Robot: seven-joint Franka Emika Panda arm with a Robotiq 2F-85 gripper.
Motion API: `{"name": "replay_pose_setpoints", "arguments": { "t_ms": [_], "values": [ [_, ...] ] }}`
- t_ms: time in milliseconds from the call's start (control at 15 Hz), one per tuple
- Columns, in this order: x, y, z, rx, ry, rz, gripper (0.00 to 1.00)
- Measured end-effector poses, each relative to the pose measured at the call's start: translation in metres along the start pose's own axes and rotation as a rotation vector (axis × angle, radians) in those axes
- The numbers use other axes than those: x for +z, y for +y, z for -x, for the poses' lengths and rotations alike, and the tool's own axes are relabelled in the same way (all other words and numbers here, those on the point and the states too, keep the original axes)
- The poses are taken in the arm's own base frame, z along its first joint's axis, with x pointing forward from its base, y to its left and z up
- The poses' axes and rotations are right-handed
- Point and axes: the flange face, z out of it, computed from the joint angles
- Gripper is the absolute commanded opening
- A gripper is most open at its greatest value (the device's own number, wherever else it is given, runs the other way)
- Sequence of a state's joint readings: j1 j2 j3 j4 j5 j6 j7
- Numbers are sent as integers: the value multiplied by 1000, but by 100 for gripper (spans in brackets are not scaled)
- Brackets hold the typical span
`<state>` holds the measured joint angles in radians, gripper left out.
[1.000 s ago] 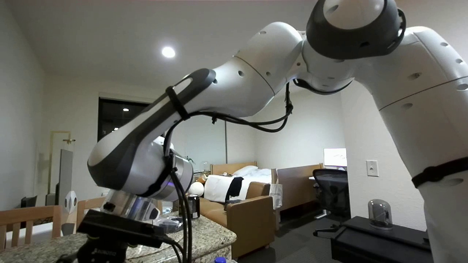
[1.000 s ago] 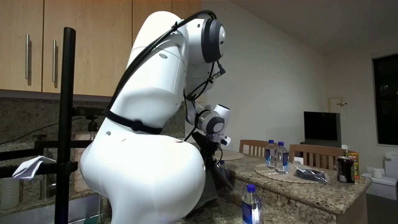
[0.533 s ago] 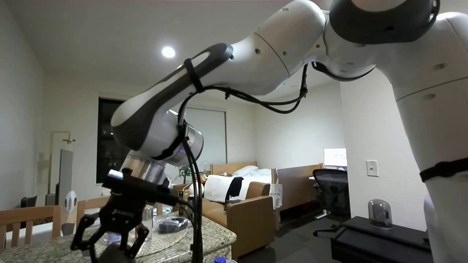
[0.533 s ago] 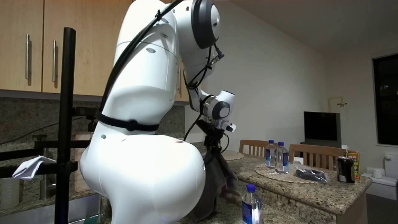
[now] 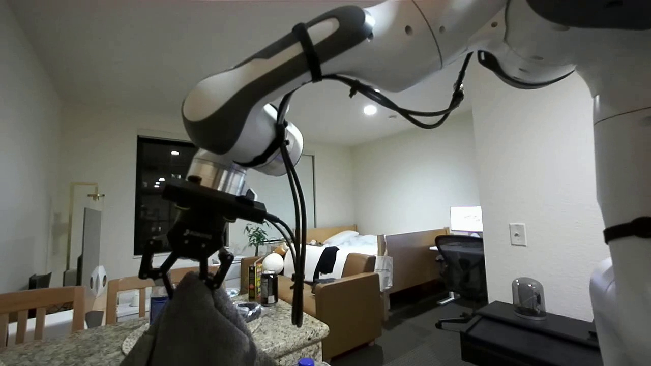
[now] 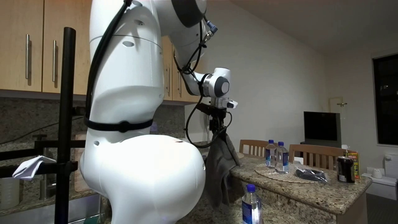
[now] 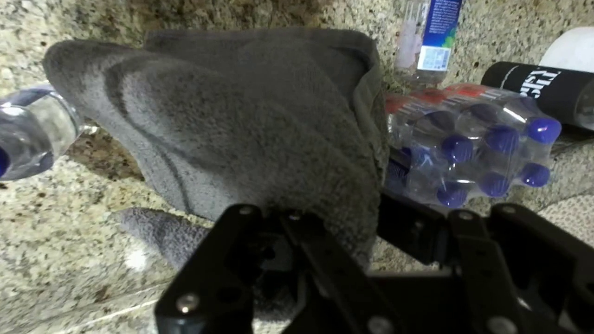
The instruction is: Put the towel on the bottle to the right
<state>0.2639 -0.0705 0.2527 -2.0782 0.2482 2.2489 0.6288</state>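
In an exterior view, the gripper point(image 5: 191, 285) is at eight o'clock and pinches the top of the gray towel point(image 5: 203, 330), which hangs below. It holds just a small peak of the towel, so the towel could slip out if the lift is jerky. Near the bottom, at six o'clock, only a blue cap point(image 5: 306, 361) peeks in.

In an exterior view, a water bottle point(image 6: 250, 207) shows its cap, neck and label, at five o'clock from the towel. The towel's low edge shows here too, and it seems to hang lower than the bottle's top. A sideways swing with no lift could knock the bottle over. Two more bottles point(image 6: 281, 160) stand on a round mat point(image 6: 290, 178), between two and three o'clock from the towel.

In the wrist view, the towel fills the middle and hides what is under it. A plastic-wrapped bottle pack point(image 7: 468, 148) sits at three o'clock; I cannot find it in either exterior view. A clear bottle point(image 7: 35, 132) is at nine o'clock, near a droopy corner; I cannot tell if they touch. With bottles on both sides, the towel could land on the wrong one.
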Motion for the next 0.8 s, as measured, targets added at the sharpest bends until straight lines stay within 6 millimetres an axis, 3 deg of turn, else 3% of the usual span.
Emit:
{"name": "replay_pose_setpoints", "arguments": {
  "t_ms": [200,400,600,800],
  "values": [
    [-38,-2,13,54,71,41,10],
    [-63,10,19,127,102,60,10],
    [-66,37,16,191,111,80,10],
    [-54,69,4,247,125,88,10]
  ]
}}
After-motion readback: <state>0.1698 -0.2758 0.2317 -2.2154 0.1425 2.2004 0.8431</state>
